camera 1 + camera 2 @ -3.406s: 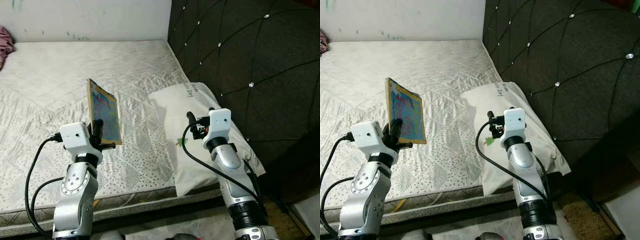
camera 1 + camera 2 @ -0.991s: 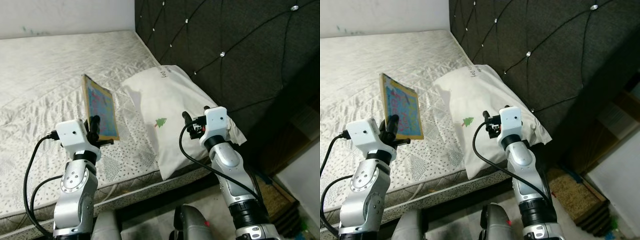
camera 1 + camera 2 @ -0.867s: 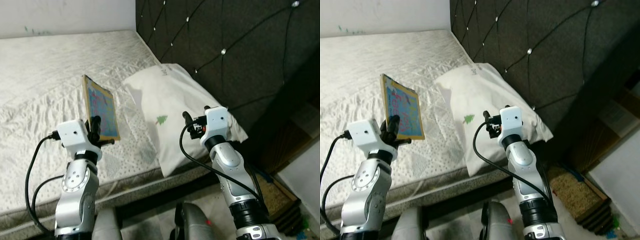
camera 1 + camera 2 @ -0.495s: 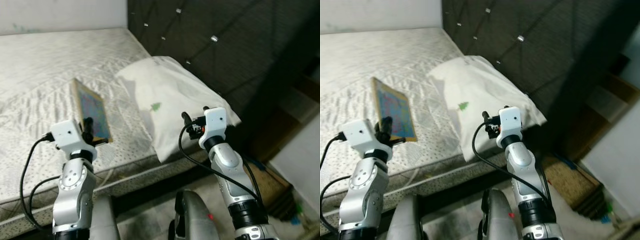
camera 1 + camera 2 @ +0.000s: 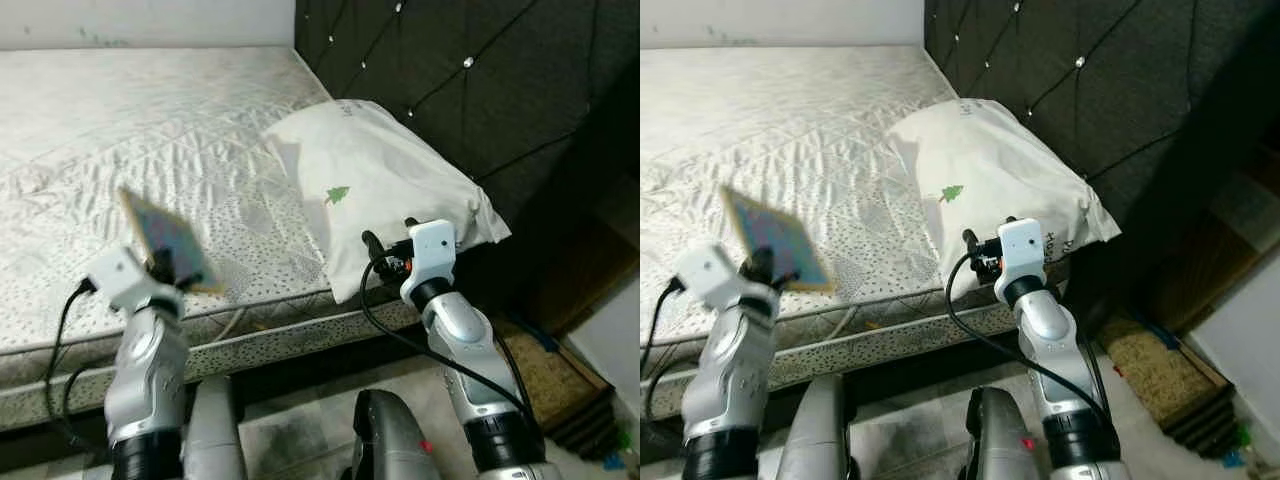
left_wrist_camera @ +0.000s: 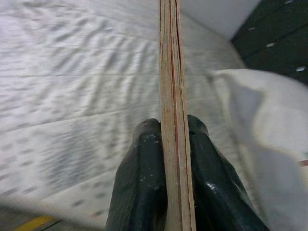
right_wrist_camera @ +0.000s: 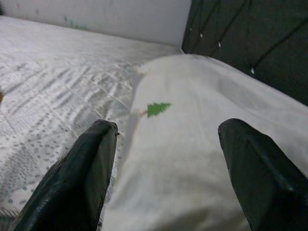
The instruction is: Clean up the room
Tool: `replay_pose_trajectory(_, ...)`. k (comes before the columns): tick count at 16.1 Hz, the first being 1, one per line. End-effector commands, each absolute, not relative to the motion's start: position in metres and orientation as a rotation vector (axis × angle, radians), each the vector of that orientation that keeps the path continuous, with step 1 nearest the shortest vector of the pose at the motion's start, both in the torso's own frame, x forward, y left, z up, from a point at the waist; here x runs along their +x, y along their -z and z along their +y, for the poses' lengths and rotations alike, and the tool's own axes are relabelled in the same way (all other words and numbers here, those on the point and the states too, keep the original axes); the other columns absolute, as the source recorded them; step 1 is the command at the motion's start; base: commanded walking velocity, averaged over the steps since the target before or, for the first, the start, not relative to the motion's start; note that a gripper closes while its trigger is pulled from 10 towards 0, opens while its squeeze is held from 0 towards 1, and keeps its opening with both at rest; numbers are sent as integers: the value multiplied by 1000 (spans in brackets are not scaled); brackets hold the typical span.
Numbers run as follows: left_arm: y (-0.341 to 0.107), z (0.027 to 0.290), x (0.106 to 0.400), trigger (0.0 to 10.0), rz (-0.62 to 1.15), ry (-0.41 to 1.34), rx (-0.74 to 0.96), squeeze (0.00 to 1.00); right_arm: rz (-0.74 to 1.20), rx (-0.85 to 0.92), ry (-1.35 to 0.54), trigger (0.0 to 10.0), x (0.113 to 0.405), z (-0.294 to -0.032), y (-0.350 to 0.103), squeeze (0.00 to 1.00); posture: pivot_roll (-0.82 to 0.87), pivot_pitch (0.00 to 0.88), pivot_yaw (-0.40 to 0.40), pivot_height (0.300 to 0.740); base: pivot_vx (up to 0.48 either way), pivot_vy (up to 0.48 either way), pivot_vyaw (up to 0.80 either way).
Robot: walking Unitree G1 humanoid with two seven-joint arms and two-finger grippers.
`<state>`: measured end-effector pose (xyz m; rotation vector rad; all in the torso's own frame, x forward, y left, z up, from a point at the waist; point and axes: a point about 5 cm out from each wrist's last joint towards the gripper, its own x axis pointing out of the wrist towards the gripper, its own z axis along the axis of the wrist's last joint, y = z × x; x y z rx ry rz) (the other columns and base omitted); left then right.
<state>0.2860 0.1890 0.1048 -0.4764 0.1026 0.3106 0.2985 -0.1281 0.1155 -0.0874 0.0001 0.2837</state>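
My left gripper (image 5: 168,268) is shut on a thin wooden-edged picture board (image 5: 162,238) with a blue, colourful face, held tilted above the front edge of the mattress (image 5: 150,130). In the left wrist view the board (image 6: 171,96) stands edge-on, pinched between both black fingers (image 6: 144,163). My right gripper (image 5: 385,248) is open and holds nothing; it hovers just before the near end of a white pillow (image 5: 375,175) with a small green tree print (image 7: 156,109). The right wrist view has the fingers (image 7: 91,163) spread wide over that pillow.
A dark tufted headboard (image 5: 480,70) runs along the right of the bed. A brown mat (image 5: 545,370) lies on the floor at the lower right, beside a pale wall or cabinet (image 5: 615,345). My own legs (image 5: 385,440) stand close to the bed's front edge.
The camera has swung, shifting the whole scene. My left arm has lowered and tilted the board further over, blurred with motion. The right gripper stays open by the pillow.
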Motion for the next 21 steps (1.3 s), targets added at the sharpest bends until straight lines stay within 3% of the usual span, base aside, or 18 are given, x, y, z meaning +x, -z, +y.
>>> replay_pose_trajectory(1,-114,183,296,10000,65,-261,-512,0,7,-92,-282,10000,295,-134,-117,0,-59,45,-73,559,0,0,0)
replay_pose_trajectory(5,-118,182,314,10000,77,-209,-600,0,9,-91,-294,10000,284,-139,-121,0,-91,74,-78,524,0,0,0)
replay_pose_trajectory(15,-112,169,350,10000,87,-119,-860,0,82,-150,-303,10000,228,-166,-134,0,-221,136,-114,524,0,0,0)
replay_pose_trajectory(21,-97,162,358,10000,215,-74,-898,0,119,-171,-308,10000,220,-172,-139,0,-244,156,-132,524,0,0,0)
